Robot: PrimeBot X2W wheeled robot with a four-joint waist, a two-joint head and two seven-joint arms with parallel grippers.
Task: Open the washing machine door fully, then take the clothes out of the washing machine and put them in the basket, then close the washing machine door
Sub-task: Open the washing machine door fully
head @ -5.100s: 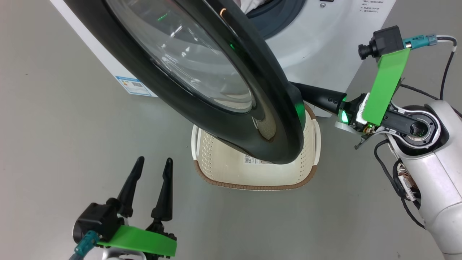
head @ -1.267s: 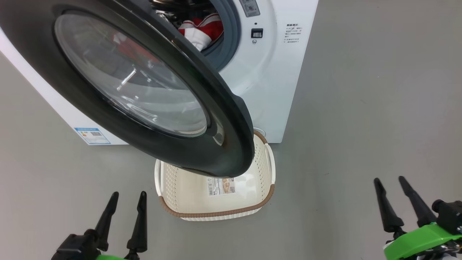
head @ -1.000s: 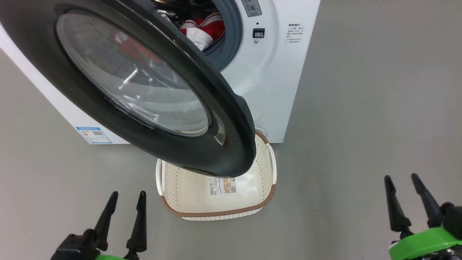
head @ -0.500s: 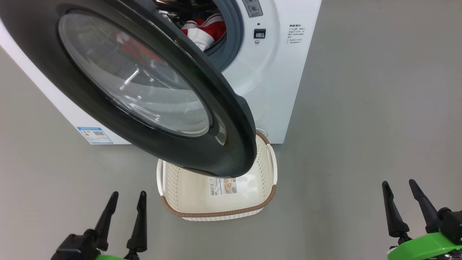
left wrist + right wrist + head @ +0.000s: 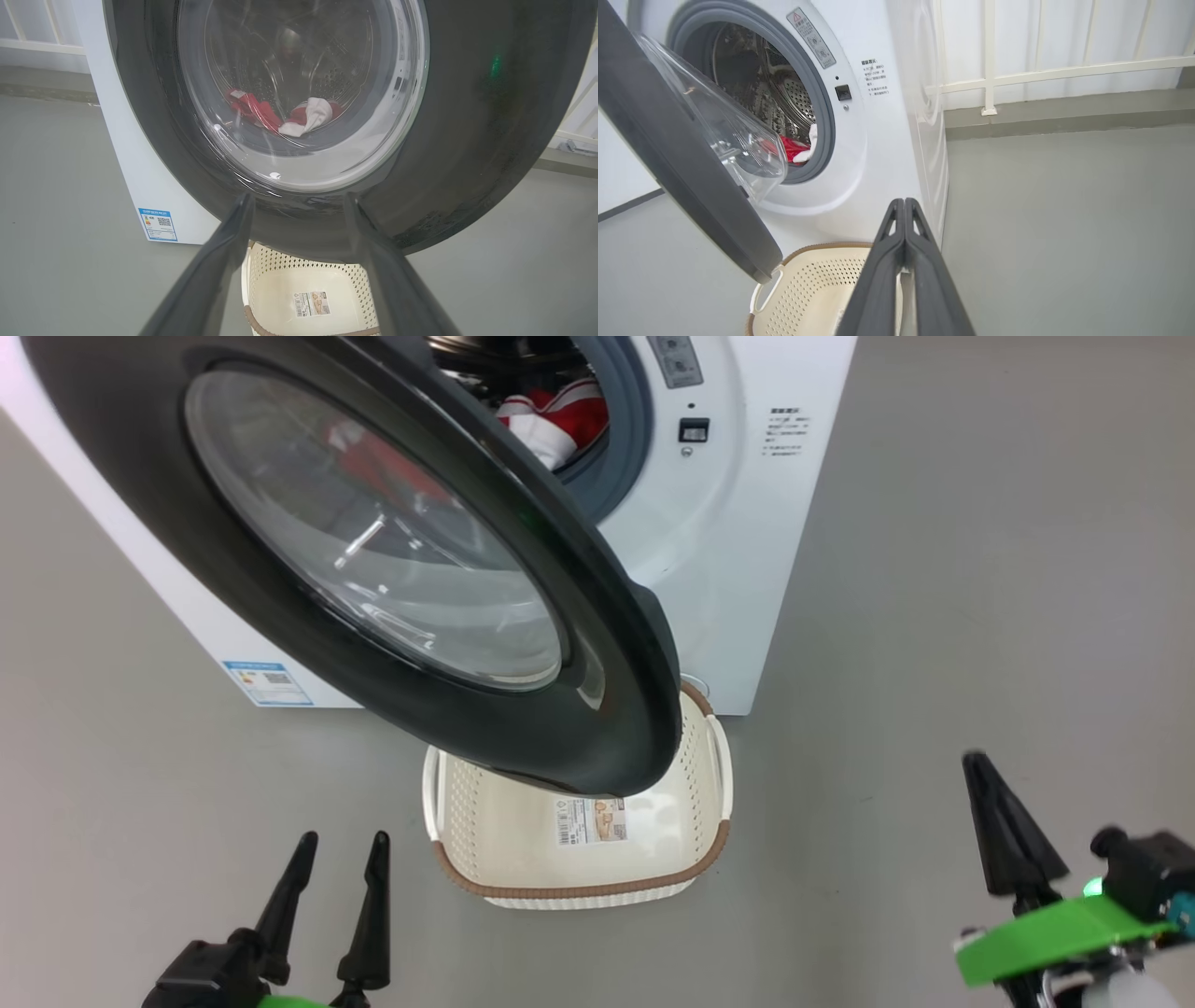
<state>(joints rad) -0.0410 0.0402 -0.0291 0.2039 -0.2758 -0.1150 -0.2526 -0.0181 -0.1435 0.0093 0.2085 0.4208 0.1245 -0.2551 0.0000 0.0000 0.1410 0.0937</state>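
Your right gripper (image 5: 980,775) sits at the lower right of the head view with its two dark fingers pressed flat together, holding nothing; in the right wrist view (image 5: 903,203) they rise as a single blade from the bottom edge, their tip lying over the machine's white corner. Your left gripper (image 5: 344,845) is at the lower left with its fingers spread and nothing between them; in the left wrist view (image 5: 298,198) the tips frame the lower rim of the washing machine door (image 5: 467,140). That door (image 5: 373,551) stands swung out from the washing machine (image 5: 728,569) and takes up the upper left and centre of the head view, glossy black rim around the clear bowl window. The clothes (image 5: 560,420) lie inside the drum, red with white, at the top centre behind the door's edge; you can also see them through the glass (image 5: 280,116) and past the grey gasket (image 5: 791,149). The basket (image 5: 579,887) stands on the grey floor (image 5: 934,616) against the machine's front, lower centre, with nothing in it but its paper label (image 5: 590,821); the door's lowest edge overhangs its far end, apparently clear of the rim, though the angle leaves this unsure. A small blue label (image 5: 268,681) marks the machine's side at centre left.
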